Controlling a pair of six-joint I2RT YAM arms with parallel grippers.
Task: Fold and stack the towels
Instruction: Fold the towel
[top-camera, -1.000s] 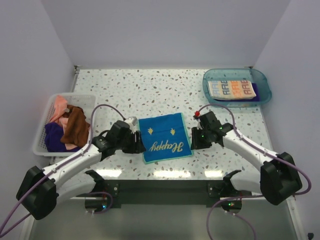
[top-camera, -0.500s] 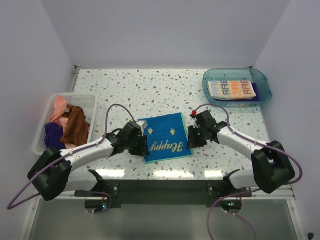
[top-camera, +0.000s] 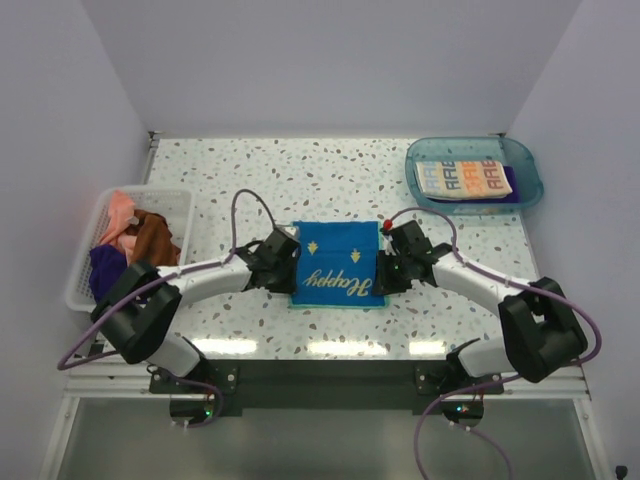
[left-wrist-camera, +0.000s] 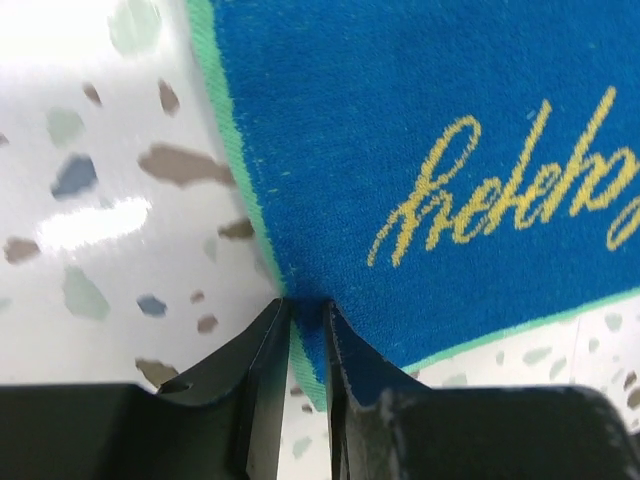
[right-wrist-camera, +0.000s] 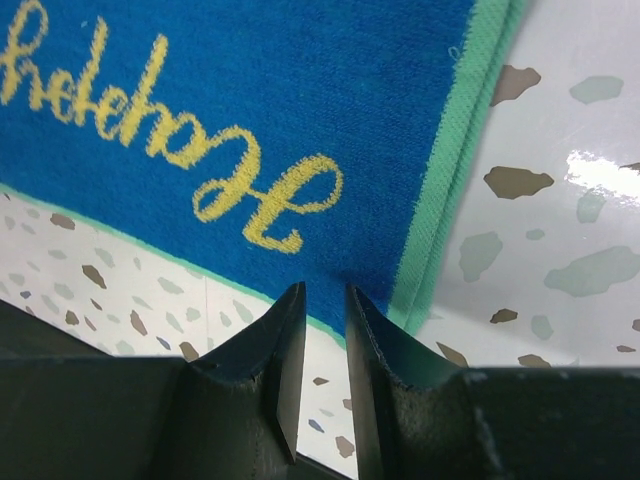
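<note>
The blue "Happy" towel (top-camera: 337, 265), edged in green, lies folded and flat at the table's middle. My left gripper (top-camera: 291, 268) is at its left edge, jaws slightly open at the towel's near left corner in the left wrist view (left-wrist-camera: 307, 312). My right gripper (top-camera: 381, 272) is at its right edge, jaws nearly closed on the near right corner in the right wrist view (right-wrist-camera: 326, 295). The white lettered towel (top-camera: 463, 179) lies folded on a purple towel (top-camera: 508, 199) in the blue tray. Pink (top-camera: 117, 212), brown (top-camera: 152, 250) and purple (top-camera: 103, 272) towels are heaped in the basket.
A white slatted basket (top-camera: 80, 292) stands at the left edge. A clear blue tray (top-camera: 527, 160) stands at the back right. Speckled tabletop (top-camera: 300, 180) stretches behind the towel. Grey walls close in the sides and back.
Both grippers have closed in on the Happy towel's side edges. The towel has shifted back and turned from tilted to square with the table edge.
</note>
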